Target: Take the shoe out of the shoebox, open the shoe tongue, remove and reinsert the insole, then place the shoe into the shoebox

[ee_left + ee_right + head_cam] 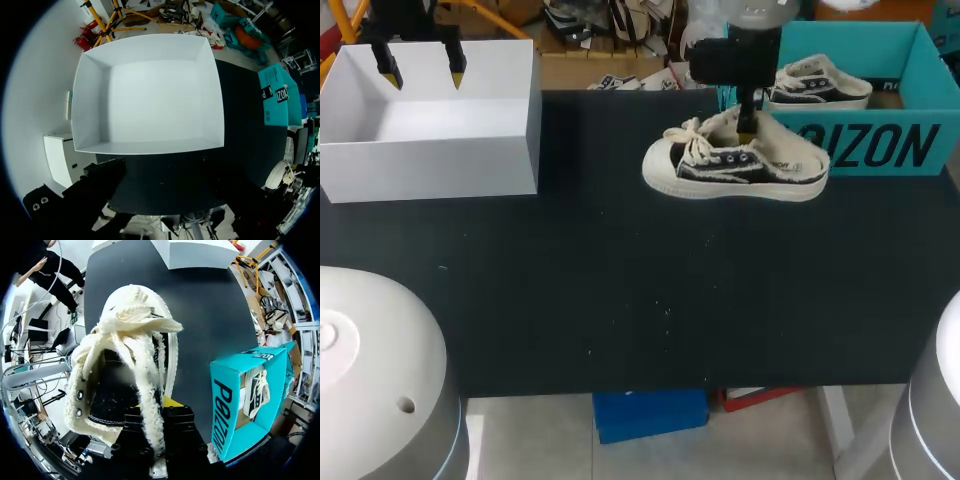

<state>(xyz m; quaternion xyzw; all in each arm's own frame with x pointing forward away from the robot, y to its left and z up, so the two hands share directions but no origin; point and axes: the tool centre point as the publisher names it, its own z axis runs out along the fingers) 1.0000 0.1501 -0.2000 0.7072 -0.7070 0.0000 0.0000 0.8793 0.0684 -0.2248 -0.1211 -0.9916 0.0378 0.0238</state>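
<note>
Sneaker (720, 172) hangs toe-leftward above the desk (620, 300), right pincer (747, 130) pinching its tongue (146, 382) from above, left pincer (422, 68) wide, well apart.

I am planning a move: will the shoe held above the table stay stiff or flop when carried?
The shoe probably stays stiff underneath: its sole looks thick. Its cloth sides look soft, so they likely fold. The loose laces may dangle and snag.

Large black block capitals on long side wall of teal cardboard shoebox (920, 150); opening letters hidden behind black-and-cream canvas shoe (740, 165). End-wall label print, left wrist view: too small to read.
</note>
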